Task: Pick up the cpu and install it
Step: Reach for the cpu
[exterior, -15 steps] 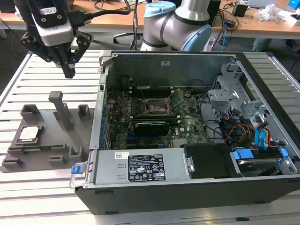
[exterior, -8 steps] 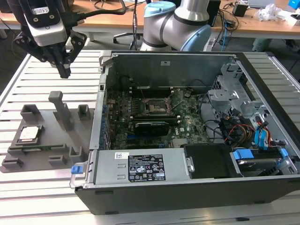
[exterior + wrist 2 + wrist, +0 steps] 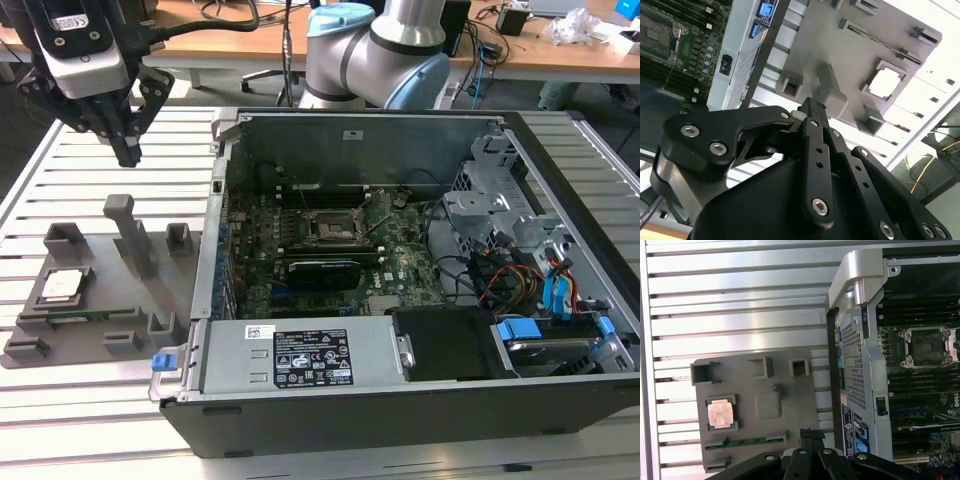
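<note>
My gripper (image 3: 128, 152) hangs pressed together (empty) above the grey holder (image 3: 105, 292). I'd centre squarely over the cpu (image 3: 62, 285), at the exterior view's left.

The cpu (image 3: 62, 286), a small silvery square, is found lying flat in a grey tray (image 3: 105, 292) recess, at nine o'clock of the computer case (image 3: 400, 420).

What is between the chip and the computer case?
In the exterior view, a tall grey post and a small block, on the tray holding the chip.
</note>
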You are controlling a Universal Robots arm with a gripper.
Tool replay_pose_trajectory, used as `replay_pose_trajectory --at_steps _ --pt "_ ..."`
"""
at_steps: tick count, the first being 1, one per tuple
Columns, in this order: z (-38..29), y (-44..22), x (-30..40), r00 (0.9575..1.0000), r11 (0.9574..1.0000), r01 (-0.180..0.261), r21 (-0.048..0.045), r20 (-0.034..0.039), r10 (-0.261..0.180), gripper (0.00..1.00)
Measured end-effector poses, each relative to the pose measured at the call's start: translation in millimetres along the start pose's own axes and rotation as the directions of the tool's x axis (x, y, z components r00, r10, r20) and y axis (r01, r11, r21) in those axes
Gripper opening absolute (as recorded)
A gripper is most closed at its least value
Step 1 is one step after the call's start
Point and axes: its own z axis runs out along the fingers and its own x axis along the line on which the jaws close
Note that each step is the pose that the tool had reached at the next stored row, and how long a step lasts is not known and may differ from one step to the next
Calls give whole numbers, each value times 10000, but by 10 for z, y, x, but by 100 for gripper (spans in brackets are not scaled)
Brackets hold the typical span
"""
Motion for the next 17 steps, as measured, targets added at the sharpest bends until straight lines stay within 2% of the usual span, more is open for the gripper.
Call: replay_pose_trajectory --at_steps 7,12,14,17 --pt "-3 -9 122 10000 10000 -1 0 0 1 11" --pt "-5 -19 261 10000 10000 0 0 0 0 11" --pt "-7 -26 347 10000 10000 -1 0 1 1 11" --pt "-8 -31 419 10000 10000 0 0 1 0 11"
